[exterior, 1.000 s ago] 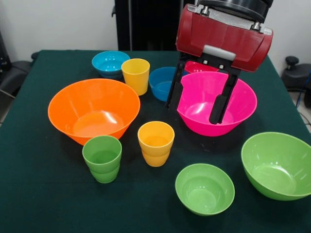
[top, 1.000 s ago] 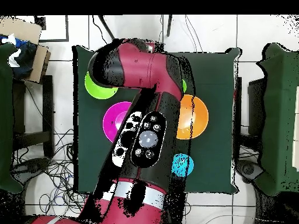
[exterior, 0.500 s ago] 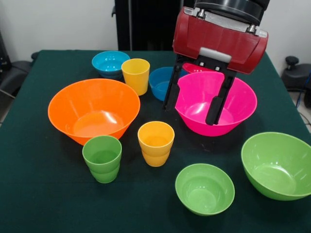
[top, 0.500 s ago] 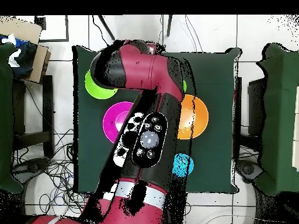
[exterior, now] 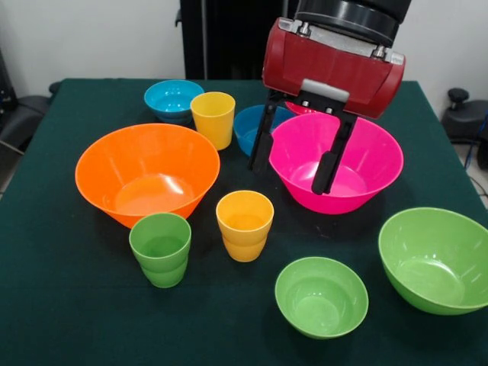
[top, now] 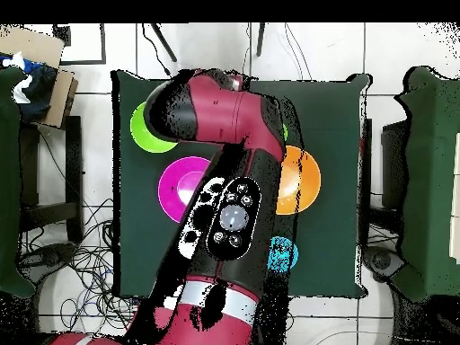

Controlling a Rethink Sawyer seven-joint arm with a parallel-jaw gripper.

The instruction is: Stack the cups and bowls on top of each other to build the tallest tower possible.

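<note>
My gripper [exterior: 293, 158] hangs open and empty over the left rim of the large hot pink bowl [exterior: 374, 171]. One finger shows against the darker blue bowl [exterior: 245, 131], the other against the pink bowl's inside. A red-pink bowl is almost wholly hidden behind the gripper. The large orange bowl [exterior: 145, 171] stands at the left, with the light blue bowl [exterior: 174, 97] and yellow cup [exterior: 213, 118] behind it. The green cup [exterior: 160, 248] and orange-yellow cup [exterior: 244, 225] stand upright in front. The small lime green bowl [exterior: 320, 296] and large lime green bowl [exterior: 435, 259] sit at the front right.
All pieces stand apart on a dark green tablecloth [exterior: 61, 305]. In the overhead view the arm [top: 225, 135] covers the table's middle, leaving parts of the pink bowl [top: 175, 184], orange bowl [top: 304, 180], lime green bowl [top: 145, 133] and light blue bowl [top: 284, 255] showing.
The gripper has shifted left and a little lower in the front view, from over the pink bowl's middle to its left rim. No bowl or cup has moved.
</note>
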